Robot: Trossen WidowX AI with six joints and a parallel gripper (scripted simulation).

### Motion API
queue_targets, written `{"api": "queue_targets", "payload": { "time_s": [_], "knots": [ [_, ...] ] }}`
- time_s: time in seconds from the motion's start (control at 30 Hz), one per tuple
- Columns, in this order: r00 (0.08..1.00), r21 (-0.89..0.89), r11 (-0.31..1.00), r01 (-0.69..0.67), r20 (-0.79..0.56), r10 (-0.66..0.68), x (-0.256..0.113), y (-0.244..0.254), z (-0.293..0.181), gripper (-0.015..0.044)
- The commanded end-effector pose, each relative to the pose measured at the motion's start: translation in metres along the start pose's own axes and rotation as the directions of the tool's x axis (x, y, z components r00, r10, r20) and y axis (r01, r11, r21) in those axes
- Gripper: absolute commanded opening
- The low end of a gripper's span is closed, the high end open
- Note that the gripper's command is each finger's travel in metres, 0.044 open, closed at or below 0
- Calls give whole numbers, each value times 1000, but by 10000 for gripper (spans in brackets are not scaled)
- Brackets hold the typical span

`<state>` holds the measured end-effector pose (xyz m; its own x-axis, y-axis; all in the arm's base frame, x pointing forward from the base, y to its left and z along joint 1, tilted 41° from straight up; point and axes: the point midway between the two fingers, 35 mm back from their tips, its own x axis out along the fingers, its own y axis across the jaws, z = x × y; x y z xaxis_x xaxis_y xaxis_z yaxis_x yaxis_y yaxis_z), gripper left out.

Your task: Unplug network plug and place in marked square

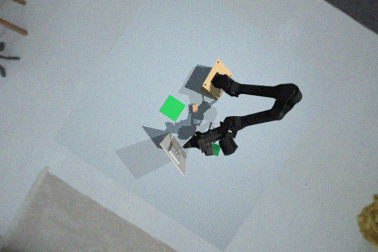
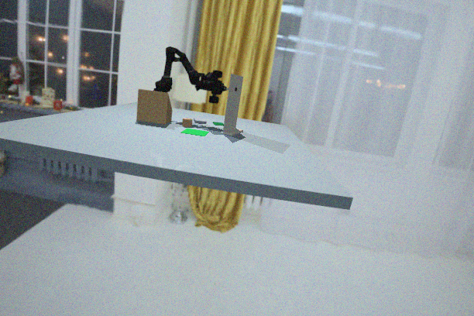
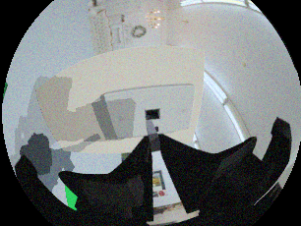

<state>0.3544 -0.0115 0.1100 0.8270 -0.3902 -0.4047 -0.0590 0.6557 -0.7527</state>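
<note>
The upright panel [image 1: 183, 167] [image 2: 233, 111] [image 3: 123, 69] has a pale socket box with a dark square socket opening [image 3: 152, 113]. My gripper [image 1: 184, 146] [image 2: 226, 88] [image 3: 153, 139] is shut on the small grey plug [image 3: 154, 143], which shows between the fingertips in the wrist view. The fingertips are a short way in front of the panel, level with the upper part of it. The plug appears to be clear of the opening, just below it in the wrist view. The plug's tab is too small to make out. A bright green square [image 1: 172, 107] [image 2: 194, 132] lies flat on the table.
A darker green patch [image 1: 216, 149] [image 2: 218, 124] lies under my wrist. A small orange-brown block [image 1: 194, 109] [image 2: 187, 122] stands between the bright square and the arm's wooden base [image 1: 218, 64] [image 2: 153, 108]. The panel stands just ahead of the fingers.
</note>
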Motion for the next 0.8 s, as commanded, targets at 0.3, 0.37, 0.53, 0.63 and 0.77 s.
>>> {"api": "queue_targets", "payload": {
  "time_s": [0.3, 0.37, 0.53, 0.63, 0.77],
  "knots": [
    [1000, 8, 1000, 5, 0, -5, -8, -2, -2, 0],
    [1000, 8, 1000, 5, 0, -5, -9, -1, -2, 0],
    [1000, 8, 1000, 5, 0, -5, -11, -1, -3, 0],
    [1000, 8, 1000, 5, 0, -5, -13, -1, -3, 0],
    [1000, 8, 1000, 5, 0, -5, -15, -1, -4, 0]
  ]
}}
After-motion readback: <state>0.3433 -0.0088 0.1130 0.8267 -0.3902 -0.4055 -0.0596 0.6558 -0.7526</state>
